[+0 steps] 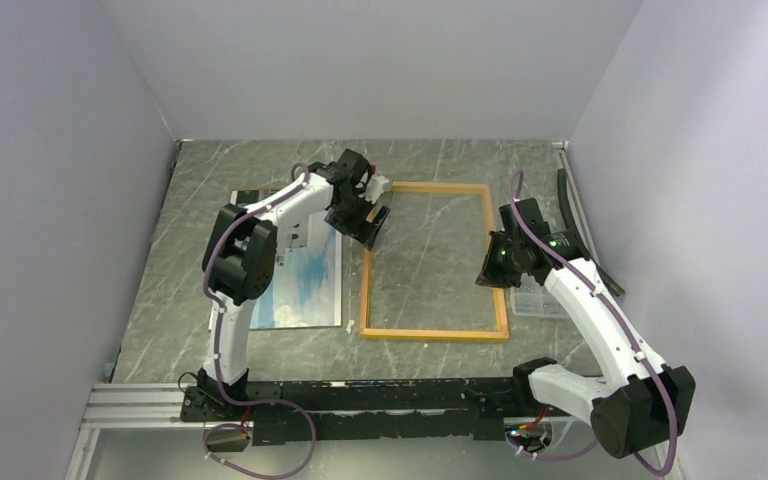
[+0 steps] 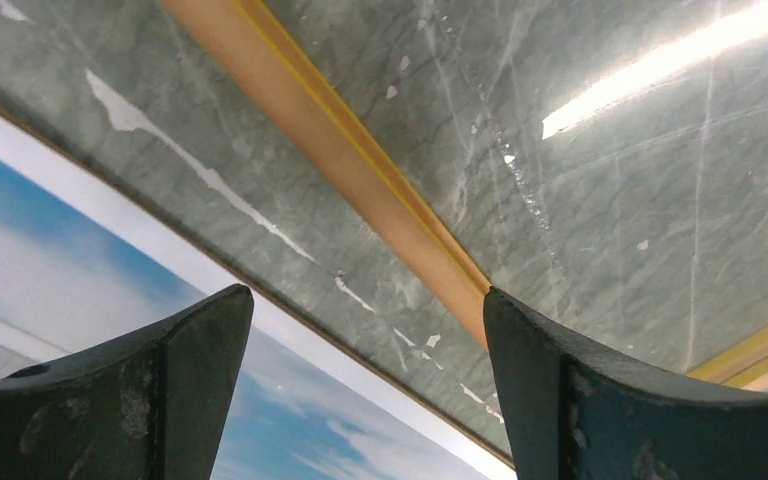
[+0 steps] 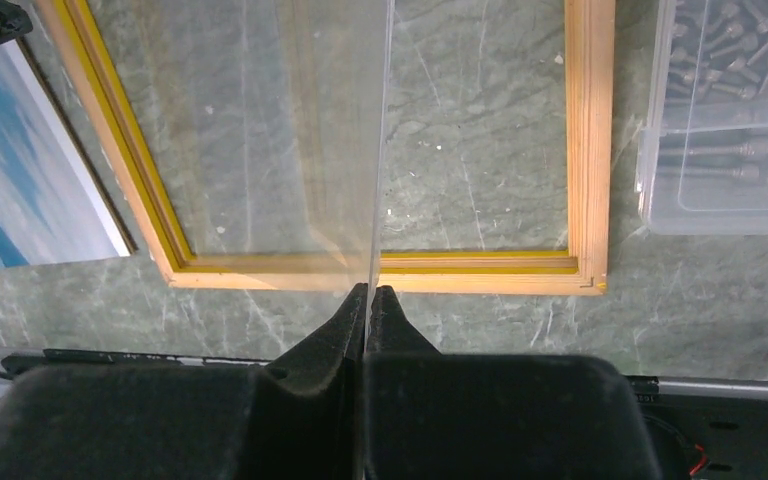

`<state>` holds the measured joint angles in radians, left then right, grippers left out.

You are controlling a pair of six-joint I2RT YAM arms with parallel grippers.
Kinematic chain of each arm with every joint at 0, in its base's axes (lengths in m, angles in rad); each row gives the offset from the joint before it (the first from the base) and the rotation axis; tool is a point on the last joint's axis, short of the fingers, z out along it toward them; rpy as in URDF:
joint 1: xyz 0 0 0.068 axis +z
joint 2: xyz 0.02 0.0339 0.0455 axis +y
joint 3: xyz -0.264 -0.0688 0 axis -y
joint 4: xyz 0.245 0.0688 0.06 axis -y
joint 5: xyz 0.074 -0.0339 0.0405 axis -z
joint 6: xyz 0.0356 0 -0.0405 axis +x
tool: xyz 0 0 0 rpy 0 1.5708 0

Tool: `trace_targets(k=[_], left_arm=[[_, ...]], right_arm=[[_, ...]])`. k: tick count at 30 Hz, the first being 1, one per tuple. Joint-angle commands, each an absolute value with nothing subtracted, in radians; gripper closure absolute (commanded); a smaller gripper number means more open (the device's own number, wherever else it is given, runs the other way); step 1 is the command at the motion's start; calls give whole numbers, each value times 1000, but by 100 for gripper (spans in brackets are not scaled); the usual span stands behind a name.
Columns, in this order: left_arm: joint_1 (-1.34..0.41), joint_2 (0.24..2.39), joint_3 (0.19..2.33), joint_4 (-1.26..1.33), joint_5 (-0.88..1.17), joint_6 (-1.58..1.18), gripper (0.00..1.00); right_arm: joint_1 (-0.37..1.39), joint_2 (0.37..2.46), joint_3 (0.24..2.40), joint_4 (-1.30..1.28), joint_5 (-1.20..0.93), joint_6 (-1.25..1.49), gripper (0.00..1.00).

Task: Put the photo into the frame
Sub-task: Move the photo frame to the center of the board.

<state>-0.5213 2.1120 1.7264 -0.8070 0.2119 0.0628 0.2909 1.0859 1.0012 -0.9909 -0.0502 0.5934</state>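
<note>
Right gripper [image 3: 370,292]: fingers pressed together on the near edge of the clear pane [image 3: 330,150]. It lifts the sheet off the frame [image 3: 590,150], and the wrist camera sees its broad face. The arm sits at the frame's right rail in the overhead view [image 1: 488,268]. Pinching the very edge looks like the only way to grip so thin a sheet.
Left gripper [image 2: 365,292]: fingers spread wide with nothing between them. It hovers low over the frame's left rail near the far corner [image 1: 368,225]. My guess is that it waits there to steady the rail or to reach for the print just beside it.
Table [image 1: 220,170]: green marbled top carrying everything. It shows straight through the frame's opening.
Frame [image 1: 433,334]: lies flat in the middle, between the two arms, with its long sides running away from the bases. Its pale wood side faces up, with a yellow step on the inner edge [image 2: 360,170]. With that side up, the recess is probably open to take the pane and the print.
Clear pane: raised over the opening. Whether its far edge rests on the frame cannot be told.
Photo [image 1: 310,290]: lies flat on the table just left of the frame, picture side up and partly under the left arm. Blue sky and a white border show in both wrist views [image 2: 60,250] [image 3: 30,170]. It is not yet in the frame.
Box of screws [image 3: 720,120]: clear plastic, just right of the frame's right rail and beside the right arm [image 1: 535,300]. It plays no part in the task, but it is close enough that a swing of the pane could catch it.
</note>
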Motion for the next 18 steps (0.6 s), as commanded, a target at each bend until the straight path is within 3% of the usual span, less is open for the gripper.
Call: trace_targets(k=[1, 11, 18], left_arm=[[-546, 2153, 1734, -772, 210, 52, 11], [-550, 2196, 1674, -744, 54, 54, 34], [-521, 2137, 1555, -723, 3, 51, 43]], right_arm=[[287, 1071, 967, -944, -66, 598, 100], [287, 1065, 895, -847, -179, 616, 100], [290, 1089, 852, -736, -256, 648, 100]])
